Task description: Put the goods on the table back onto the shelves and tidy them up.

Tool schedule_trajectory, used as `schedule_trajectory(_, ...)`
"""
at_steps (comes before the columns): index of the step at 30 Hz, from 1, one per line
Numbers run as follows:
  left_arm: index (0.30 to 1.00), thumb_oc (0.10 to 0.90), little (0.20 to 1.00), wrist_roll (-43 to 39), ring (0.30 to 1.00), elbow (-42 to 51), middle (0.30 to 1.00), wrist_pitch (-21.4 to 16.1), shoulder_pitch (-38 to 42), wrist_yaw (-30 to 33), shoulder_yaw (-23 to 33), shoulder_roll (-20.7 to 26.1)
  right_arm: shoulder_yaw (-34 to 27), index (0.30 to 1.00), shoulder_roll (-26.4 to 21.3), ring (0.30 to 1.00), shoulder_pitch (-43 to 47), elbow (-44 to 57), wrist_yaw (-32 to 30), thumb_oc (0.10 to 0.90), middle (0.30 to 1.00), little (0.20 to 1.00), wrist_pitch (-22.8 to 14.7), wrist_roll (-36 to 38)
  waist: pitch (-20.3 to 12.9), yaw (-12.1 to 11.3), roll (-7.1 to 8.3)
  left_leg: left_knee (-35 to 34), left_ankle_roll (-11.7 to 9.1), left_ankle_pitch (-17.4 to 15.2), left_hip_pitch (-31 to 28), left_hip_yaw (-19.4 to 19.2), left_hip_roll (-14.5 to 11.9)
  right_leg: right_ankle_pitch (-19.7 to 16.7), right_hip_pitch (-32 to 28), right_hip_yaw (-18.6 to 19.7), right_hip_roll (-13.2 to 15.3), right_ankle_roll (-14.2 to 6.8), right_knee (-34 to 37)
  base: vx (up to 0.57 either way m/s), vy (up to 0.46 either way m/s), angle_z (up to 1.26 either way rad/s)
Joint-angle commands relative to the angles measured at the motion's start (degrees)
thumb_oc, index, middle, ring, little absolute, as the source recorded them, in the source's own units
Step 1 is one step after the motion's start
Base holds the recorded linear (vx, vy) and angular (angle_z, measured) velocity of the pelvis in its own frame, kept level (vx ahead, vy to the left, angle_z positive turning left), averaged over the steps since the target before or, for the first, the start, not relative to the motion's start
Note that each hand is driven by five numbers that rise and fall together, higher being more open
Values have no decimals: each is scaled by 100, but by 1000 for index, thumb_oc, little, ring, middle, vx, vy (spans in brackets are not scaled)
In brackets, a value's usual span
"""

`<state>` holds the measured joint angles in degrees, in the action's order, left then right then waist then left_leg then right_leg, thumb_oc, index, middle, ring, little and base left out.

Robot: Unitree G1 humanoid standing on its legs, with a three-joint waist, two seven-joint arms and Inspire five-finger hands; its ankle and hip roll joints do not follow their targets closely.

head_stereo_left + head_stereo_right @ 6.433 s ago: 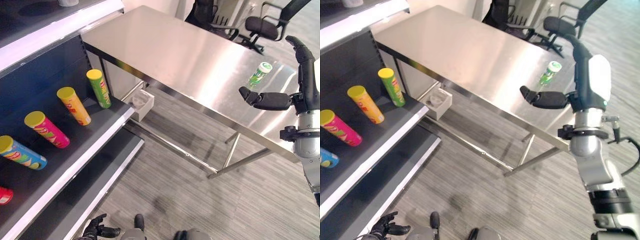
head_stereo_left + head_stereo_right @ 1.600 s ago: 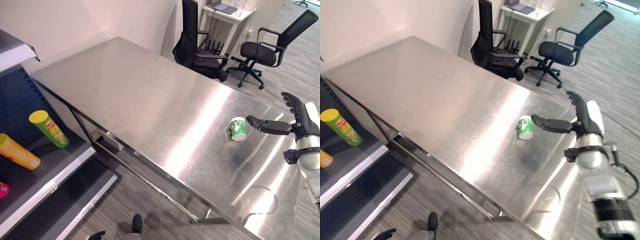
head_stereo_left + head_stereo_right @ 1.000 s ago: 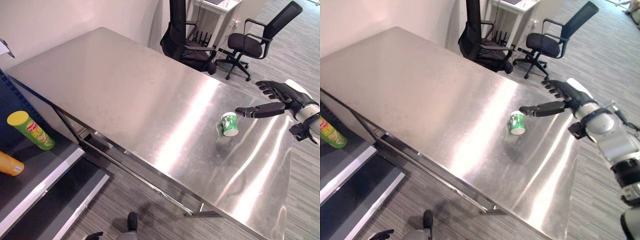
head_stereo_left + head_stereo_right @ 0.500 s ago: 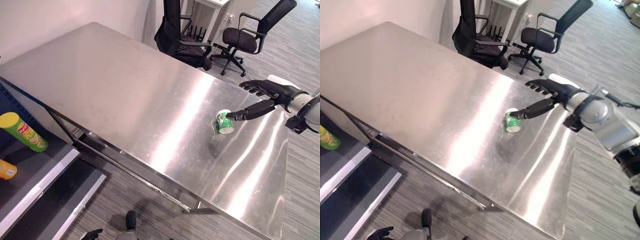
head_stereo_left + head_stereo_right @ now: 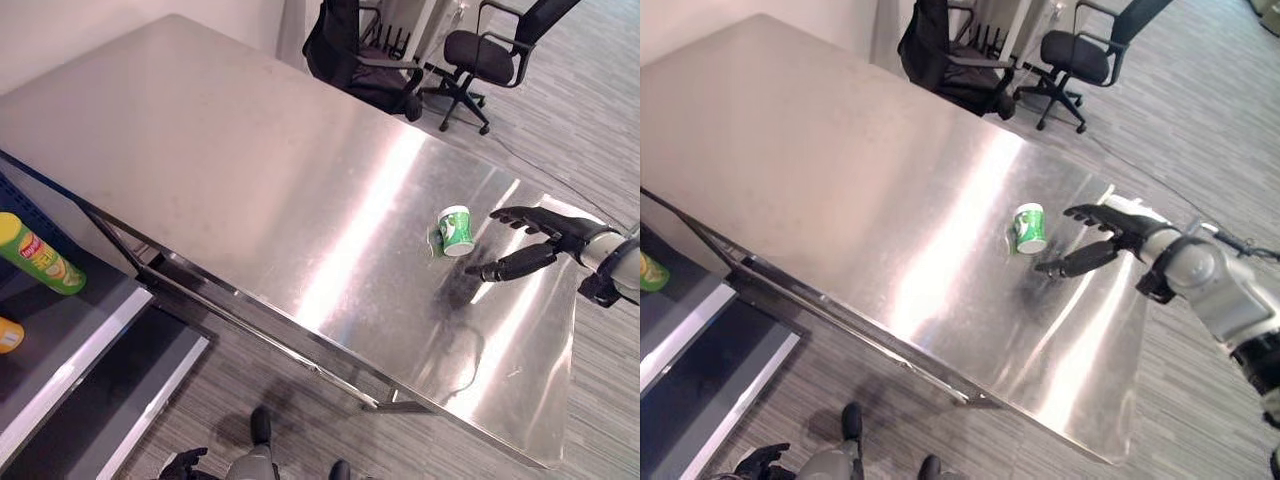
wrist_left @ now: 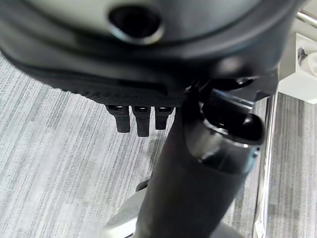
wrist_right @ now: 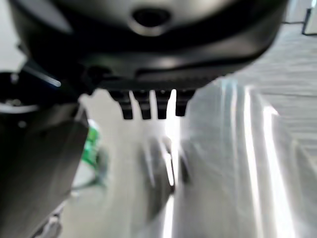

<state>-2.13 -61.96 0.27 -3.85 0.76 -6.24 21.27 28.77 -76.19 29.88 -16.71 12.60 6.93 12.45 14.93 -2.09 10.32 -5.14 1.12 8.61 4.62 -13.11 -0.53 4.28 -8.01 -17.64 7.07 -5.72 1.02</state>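
Note:
A short green and white can [image 5: 456,230] lies on its side on the steel table [image 5: 250,170], near its right end. My right hand [image 5: 545,240] hovers low over the table just right of the can, a small gap apart, open with fingers spread and thumb [image 5: 512,267] stretched toward the can's near side. In the right wrist view the can [image 7: 91,144] shows past the thumb [image 7: 39,163], with the straight fingers [image 7: 148,106] beside it. My left hand [image 5: 180,464] hangs low by the floor, relaxed and holding nothing.
A dark shelf [image 5: 70,330] stands at the left with a green tube [image 5: 40,262] and a yellow tube [image 5: 8,335] standing on it. Two black office chairs [image 5: 480,50] stand beyond the table's far edge. Grey striped floor lies around the table.
The camera has shifted. My right hand has dropped lower and drawn back from the can, its thumb now apart from it. The can lies where it was.

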Motion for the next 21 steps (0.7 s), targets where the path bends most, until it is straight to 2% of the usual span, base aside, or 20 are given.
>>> schedule_trajectory(1, 900, 800, 900, 42, 900, -18, 900, -64, 17, 28, -254, 215, -293, 900, -421, 900, 798, -46, -200, 800, 900, 900, -23, -130, -393, -257, 103, 233, -481, -747, -289, 199, -346, -744, 741, -58, 499, -519, -197, 0, 0, 0)
schedule_trajectory(10, 900, 800, 900, -29, 900, -37, 900, -57, 135, 87, -271, 257, -265, 900, -92, 900, 845, -108, -294, 800, 900, 900, -24, 236, -321, -304, 122, 226, -464, -728, -201, 210, -335, -797, 812, -40, 514, -526, -180, 0, 0, 0)
schedule_trajectory(21, 900, 800, 900, -117, 900, -26, 900, -65, 145, 128, -328, 224, 484, 900, 163, 900, 1689, -326, -375, 800, 900, 900, -71, 477, -346, -318, 104, 196, -456, -742, -235, 229, -311, -796, 789, -44, 528, -529, -174, 0, 0, 0)
